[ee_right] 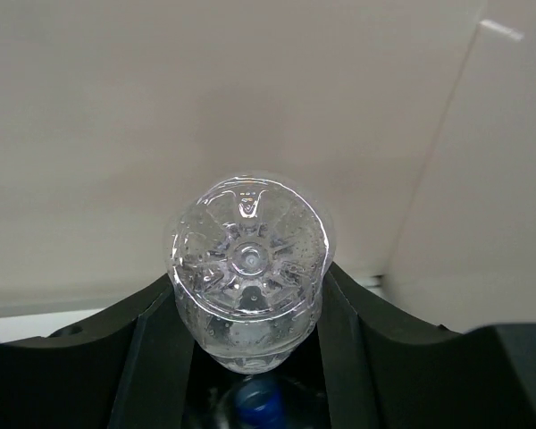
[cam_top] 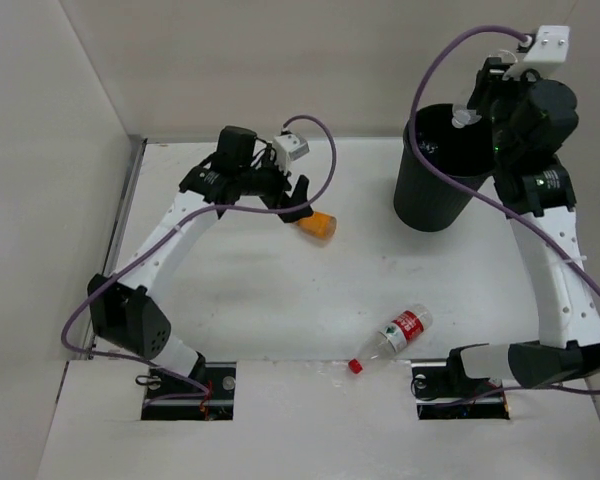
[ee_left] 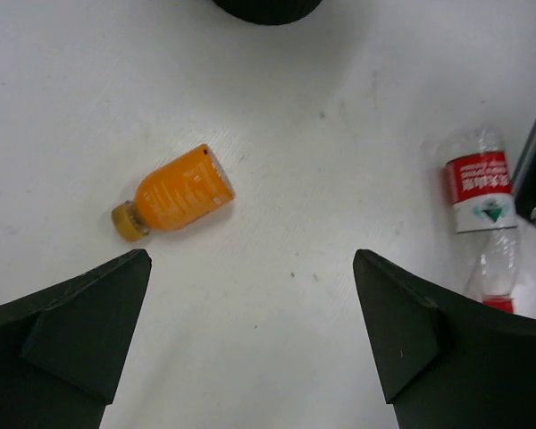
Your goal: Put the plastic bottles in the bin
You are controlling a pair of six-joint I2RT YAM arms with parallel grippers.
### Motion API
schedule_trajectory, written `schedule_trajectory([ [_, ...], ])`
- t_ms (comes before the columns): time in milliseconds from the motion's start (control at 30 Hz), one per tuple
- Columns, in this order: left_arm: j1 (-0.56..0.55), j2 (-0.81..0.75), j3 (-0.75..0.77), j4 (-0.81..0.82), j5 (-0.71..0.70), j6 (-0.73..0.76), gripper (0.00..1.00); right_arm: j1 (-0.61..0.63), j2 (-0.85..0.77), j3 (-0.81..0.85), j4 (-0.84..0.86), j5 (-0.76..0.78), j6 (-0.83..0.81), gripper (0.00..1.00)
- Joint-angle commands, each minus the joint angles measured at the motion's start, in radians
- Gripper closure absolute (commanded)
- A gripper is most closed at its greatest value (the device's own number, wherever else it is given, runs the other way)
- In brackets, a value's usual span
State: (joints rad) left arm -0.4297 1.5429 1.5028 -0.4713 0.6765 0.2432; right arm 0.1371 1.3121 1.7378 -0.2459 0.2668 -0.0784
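Note:
A short orange bottle (cam_top: 319, 224) lies on its side on the white table, just right of my left gripper (cam_top: 300, 200). In the left wrist view the orange bottle (ee_left: 174, 192) lies ahead and to the left of the gripper (ee_left: 252, 259), which is open and empty above bare table. A clear bottle with a red label and red cap (cam_top: 398, 335) lies near the front edge, and it shows as the red-label bottle (ee_left: 481, 201) at the right of that view. My right gripper (cam_top: 470, 113) hovers over the black bin (cam_top: 435, 190), shut on a clear bottle (ee_right: 248, 268) seen base-on.
White walls close the table on the left and at the back. The bin stands at the back right, and its base (ee_left: 268, 7) shows at the top of the left wrist view. Purple cables loop from both wrists. The arm bases sit at the near edge.

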Motion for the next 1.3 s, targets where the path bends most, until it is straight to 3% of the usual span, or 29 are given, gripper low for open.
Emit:
schedule_trajectory([
  [0,-0.04,-0.131,-0.053,-0.018,-0.13,0.195,0.0,0.032,0.024,-0.023,0.212,0.244,-0.235,1.0],
  [33,-0.05,-0.148,-0.074,-0.015,-0.152,0.209,0.0,0.032,0.035,-0.017,0.194,0.244,-0.225,1.0],
  [100,-0.057,-0.173,-0.104,-0.013,-0.181,0.232,0.0,0.031,0.052,-0.008,0.154,0.239,-0.205,0.83],
  [167,-0.057,-0.188,-0.119,-0.013,-0.207,0.251,0.0,0.026,0.055,-0.009,0.123,0.221,-0.193,0.33],
  [200,-0.056,-0.191,-0.124,-0.013,-0.218,0.26,0.0,0.026,0.049,-0.012,0.113,0.209,-0.186,0.0],
  [333,-0.051,-0.179,-0.128,-0.01,-0.265,0.323,0.0,0.022,0.024,0.008,0.068,0.152,-0.153,0.0],
  [433,-0.056,-0.164,-0.167,0.013,-0.307,0.453,0.0,0.005,-0.013,0.057,-0.018,0.115,-0.103,0.0],
  [600,-0.08,-0.174,-0.289,0.094,-0.299,0.7,0.0,-0.046,-0.144,0.086,-0.223,-0.09,-0.046,0.0],
  [733,-0.106,-0.207,-0.42,0.187,-0.256,0.885,0.0,-0.153,-0.269,0.08,-0.445,-0.271,-0.012,0.0],
  [900,-0.085,-0.187,-0.502,0.239,-0.102,1.066,0.0,-0.349,-0.425,0.057,-0.596,-0.475,0.029,0.0],
  [1100,-0.071,-0.04,-0.512,0.349,-0.011,1.263,0.0,-0.495,-0.522,0.112,-0.739,-0.629,0.097,0.0],
  [1267,-0.059,0.115,-0.446,0.382,0.017,1.349,0.0,-0.5,-0.545,0.178,-0.814,-0.65,0.178,0.0],
])
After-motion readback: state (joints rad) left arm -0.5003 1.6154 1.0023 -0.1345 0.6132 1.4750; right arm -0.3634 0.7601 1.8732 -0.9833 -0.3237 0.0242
